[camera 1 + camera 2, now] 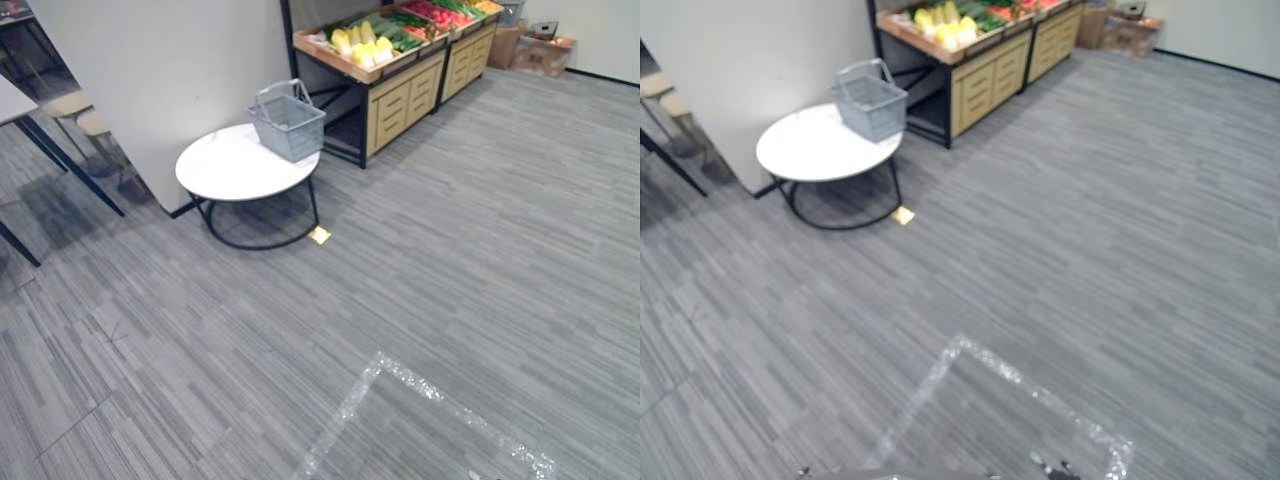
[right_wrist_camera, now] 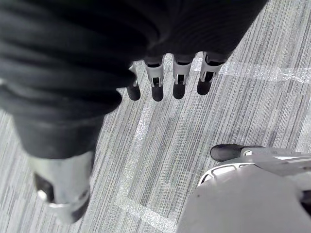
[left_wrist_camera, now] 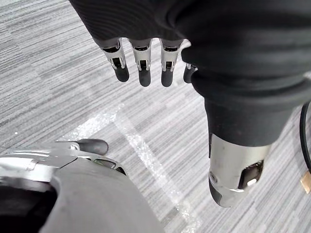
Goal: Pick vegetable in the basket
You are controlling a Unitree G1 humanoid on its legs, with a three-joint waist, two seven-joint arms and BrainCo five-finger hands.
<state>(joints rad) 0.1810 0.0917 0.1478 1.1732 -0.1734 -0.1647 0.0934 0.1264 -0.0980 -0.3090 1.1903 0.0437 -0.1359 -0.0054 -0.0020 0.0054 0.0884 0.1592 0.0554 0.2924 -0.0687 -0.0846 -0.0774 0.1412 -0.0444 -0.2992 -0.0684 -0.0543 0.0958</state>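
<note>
A grey wire basket (image 1: 288, 122) stands on the far edge of a round white table (image 1: 225, 170), its handle up. Behind it a wooden produce stand (image 1: 385, 75) holds yellow vegetables (image 1: 362, 42), green ones (image 1: 398, 30) and red ones (image 1: 435, 12) in a row. My left hand (image 3: 141, 60) hangs over the grey floor with its fingers straight and nothing in them. My right hand (image 2: 177, 77) hangs the same way, fingers relaxed and empty, far from the table and the stand.
A white wall panel (image 1: 160, 70) stands left of the table, with dark table legs (image 1: 60, 165) beyond it. A small yellow tag (image 1: 320, 235) lies on the floor by the table. Clear tape (image 1: 400, 375) marks a square on the carpet. Cardboard boxes (image 1: 540, 50) sit at the far right.
</note>
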